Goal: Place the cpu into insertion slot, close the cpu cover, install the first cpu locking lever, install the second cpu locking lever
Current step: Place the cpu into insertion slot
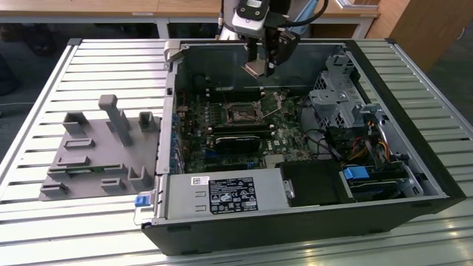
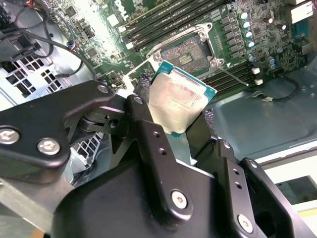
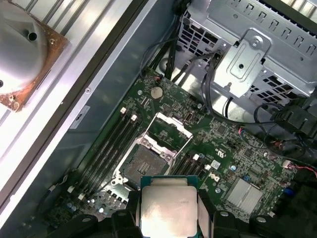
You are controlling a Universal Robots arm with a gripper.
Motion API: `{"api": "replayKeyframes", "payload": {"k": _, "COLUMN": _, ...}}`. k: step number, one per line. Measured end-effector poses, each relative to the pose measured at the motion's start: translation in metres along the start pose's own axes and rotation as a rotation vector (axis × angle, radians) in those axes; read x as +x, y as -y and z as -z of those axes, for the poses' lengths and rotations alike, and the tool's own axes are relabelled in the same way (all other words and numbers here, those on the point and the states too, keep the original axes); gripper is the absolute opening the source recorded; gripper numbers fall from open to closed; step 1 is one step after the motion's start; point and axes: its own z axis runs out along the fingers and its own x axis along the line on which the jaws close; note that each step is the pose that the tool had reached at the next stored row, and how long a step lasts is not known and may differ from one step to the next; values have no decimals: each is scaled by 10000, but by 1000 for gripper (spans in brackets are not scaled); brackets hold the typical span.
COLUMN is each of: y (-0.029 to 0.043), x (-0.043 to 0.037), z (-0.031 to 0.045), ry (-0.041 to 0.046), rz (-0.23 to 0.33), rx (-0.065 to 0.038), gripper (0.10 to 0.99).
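Note:
My gripper point(image 1: 260, 65) hangs inside the open computer case, above the motherboard, shut on the cpu point(image 1: 255, 70). The cpu point(image 2: 178, 99) is a pale silver square chip with a green edge, clamped by two opposite edges between the black fingers point(image 2: 143, 124). In the first wrist view the cpu point(image 3: 168, 208) sits just short of the insertion slot point(image 3: 143, 166), a dark square socket that lies bare. The cpu cover point(image 3: 168, 130) stands tilted up at the socket's far side. A thin locking lever point(image 2: 233, 77) sticks out beside the insertion slot point(image 2: 193, 52), unlatched.
Long memory slots point(image 3: 106, 153) flank the socket. A black fan card point(image 1: 236, 144) lies nearer the power supply point(image 1: 221, 194). A metal drive cage point(image 1: 336, 102) with cables fills the exterior view's right side. A grey fixture plate point(image 1: 96, 149) lies on the slatted table outside the case.

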Motion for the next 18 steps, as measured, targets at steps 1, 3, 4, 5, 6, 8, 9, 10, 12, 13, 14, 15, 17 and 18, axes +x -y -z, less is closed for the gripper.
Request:
{"api": "replayKeyframes", "payload": {"k": 1, "y": 0, "x": 0, "z": 0, "ry": 5, "rz": -46, "rx": 1, "gripper": 541}}
{"api": "replayKeyframes", "payload": {"k": 3, "y": 0, "x": 0, "z": -1, "ry": 16, "rz": -144, "rx": 4, "gripper": 541}}
{"api": "replayKeyframes", "payload": {"k": 4, "y": 0, "x": 0, "z": -2, "ry": 21, "rz": -190, "rx": 5, "gripper": 541}}
{"api": "replayKeyframes", "payload": {"k": 5, "y": 0, "x": 0, "z": -2, "ry": 26, "rz": -237, "rx": 6, "gripper": 541}}
{"api": "replayKeyframes", "payload": {"k": 6, "y": 0, "x": 1, "z": -2, "ry": 31, "rz": -282, "rx": 8, "gripper": 541}}
{"api": "replayKeyframes", "payload": {"k": 8, "y": 0, "x": 1, "z": -3, "ry": 40, "rz": -374, "rx": 9, "gripper": 541}}
{"api": "replayKeyframes", "payload": {"k": 9, "y": 0, "x": 1, "z": -4, "ry": 45, "rz": -420, "rx": 10, "gripper": 541}}
{"api": "replayKeyframes", "payload": {"k": 10, "y": 0, "x": 1, "z": -4, "ry": 52, "rz": -471, "rx": 12, "gripper": 541}}
{"api": "replayKeyframes", "payload": {"k": 12, "y": -1, "x": 1, "z": -4, "ry": 63, "rz": -563, "rx": 16, "gripper": 541}}
{"api": "replayKeyframes", "payload": {"k": 13, "y": -1, "x": 2, "z": -5, "ry": 68, "rz": -612, "rx": 17, "gripper": 541}}
{"api": "replayKeyframes", "payload": {"k": 14, "y": -1, "x": 2, "z": -6, "ry": 72, "rz": -656, "rx": 17, "gripper": 541}}
{"api": "replayKeyframes", "payload": {"k": 15, "y": -1, "x": 2, "z": -6, "ry": 78, "rz": -703, "rx": 19, "gripper": 541}}
{"api": "replayKeyframes", "payload": {"k": 17, "y": -1, "x": 2, "z": -7, "ry": 88, "rz": -796, "rx": 21, "gripper": 541}}
{"api": "replayKeyframes", "payload": {"k": 18, "y": -1, "x": 2, "z": -7, "ry": 92, "rz": -840, "rx": 22, "gripper": 541}}
